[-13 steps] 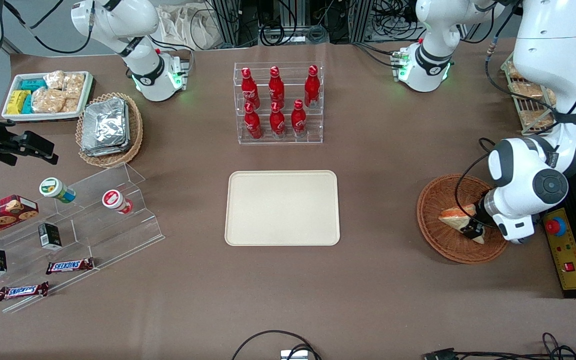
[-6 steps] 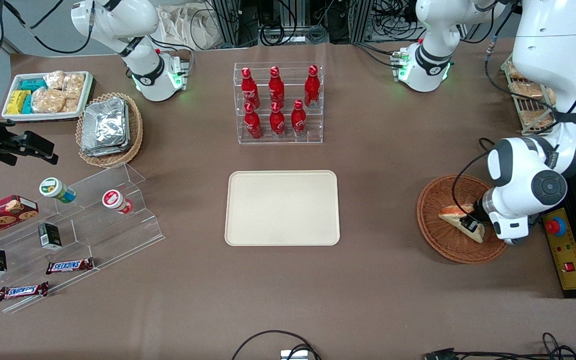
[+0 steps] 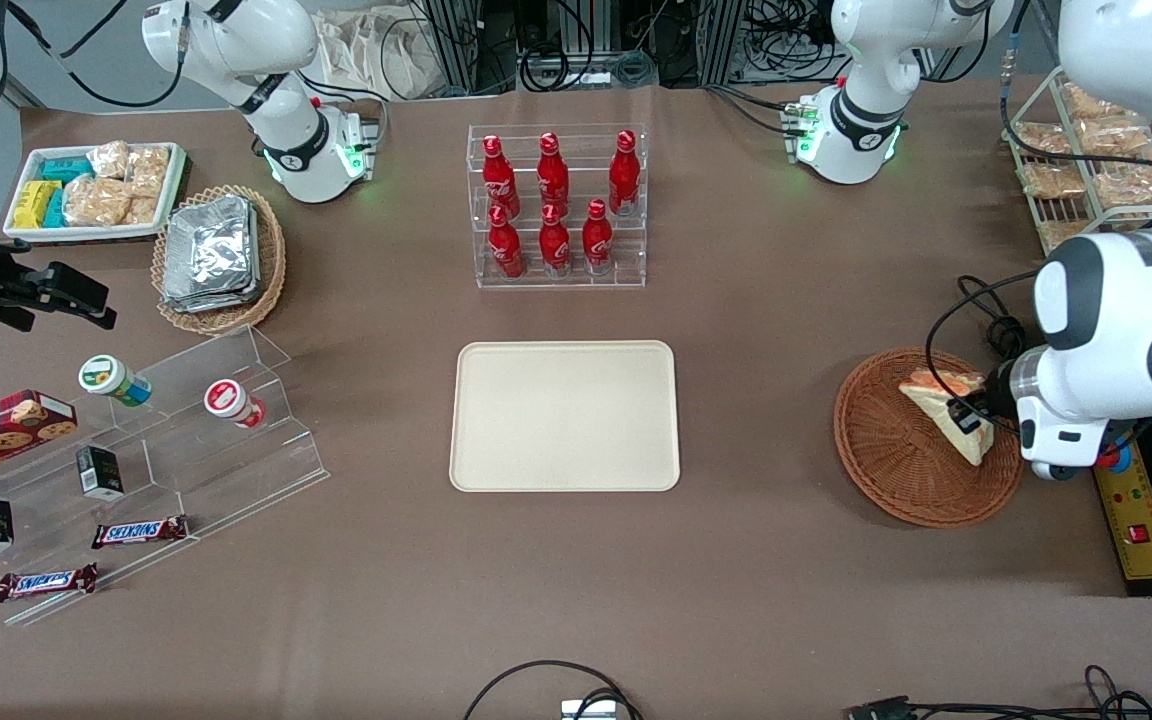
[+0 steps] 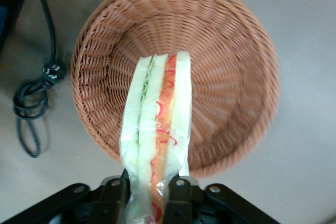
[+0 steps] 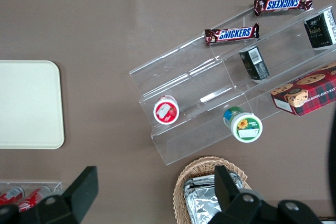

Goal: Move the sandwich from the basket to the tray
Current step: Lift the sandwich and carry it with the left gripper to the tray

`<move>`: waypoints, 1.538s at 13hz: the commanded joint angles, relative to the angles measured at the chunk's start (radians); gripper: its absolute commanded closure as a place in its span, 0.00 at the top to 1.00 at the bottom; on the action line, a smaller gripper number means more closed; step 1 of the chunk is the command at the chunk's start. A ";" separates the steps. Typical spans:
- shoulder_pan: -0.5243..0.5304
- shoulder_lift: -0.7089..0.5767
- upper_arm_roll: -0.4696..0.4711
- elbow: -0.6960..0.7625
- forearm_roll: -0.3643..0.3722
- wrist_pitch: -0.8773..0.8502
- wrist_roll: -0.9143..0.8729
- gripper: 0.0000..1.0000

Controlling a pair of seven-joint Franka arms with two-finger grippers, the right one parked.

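Sandwich (image 4: 157, 129) is clamped between the gripper (image 4: 149, 184) fingers at its wide end, wedge pointing away from the wrist, and looks lifted clear above the basket (image 4: 231, 51). In the front view I can't fully confirm it's off the weave.

Handling, my read:
- Light and soft. The bread will crush if you squeeze harder, so don't add force.
- Clear wrap is slick and the loose film bunches at the fingers; the pads may hold film more than bread. Expect it to slip or swing if you move fast.
- You've got it across the flat bread faces, layers running along the fingers. That's the right axis. Gripping on the cut edges would squeeze out the filling.
- Long overhang past the fingers, so the tip may droop. Give it height over the basket rim before going sideways.

Surface and room, working out from the basket:
- Basket (image 3: 896, 470) sits on plain brown table covering (image 3: 766, 330), toward the working arm's end. Black cable (image 4: 31, 98) is coiled just beside the basket; keep the wrist off it.
- Tray (image 3: 565, 416) is well apart from the basket, toward the table centre, flat, low rim, nothing on it. Nothing stands between basket and tray.
- Bottle rack (image 3: 556, 205) stands farther from the front camera than the tray, off your path.
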State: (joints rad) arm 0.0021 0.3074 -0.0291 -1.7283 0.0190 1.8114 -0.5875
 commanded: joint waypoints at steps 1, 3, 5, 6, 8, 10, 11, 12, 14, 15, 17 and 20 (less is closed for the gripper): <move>-0.008 0.001 -0.093 0.107 -0.004 -0.119 0.089 0.00; -0.016 -0.014 -0.198 0.170 0.002 -0.158 0.184 0.00; -0.043 -0.014 -0.268 0.202 0.002 -0.147 0.206 0.00; -0.083 -0.010 -0.285 0.205 0.004 -0.141 0.201 0.00; -0.154 0.025 -0.304 0.225 0.004 -0.103 0.189 0.00; -0.229 0.073 -0.318 0.236 0.010 -0.039 0.146 0.00; -0.266 0.096 -0.325 0.234 0.045 0.006 0.102 0.00; -0.293 0.126 -0.330 0.233 0.112 0.046 0.033 0.00; -0.309 0.208 -0.376 0.234 0.208 0.092 -0.047 0.00; -0.317 0.243 -0.380 0.234 0.240 0.127 -0.087 0.00; -0.332 0.314 -0.382 0.231 0.286 0.190 -0.112 0.00; -0.366 0.380 -0.382 0.233 0.331 0.216 -0.159 0.00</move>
State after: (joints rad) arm -0.3358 0.6502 -0.4059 -1.5342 0.3182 2.0263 -0.6936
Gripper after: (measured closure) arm 0.815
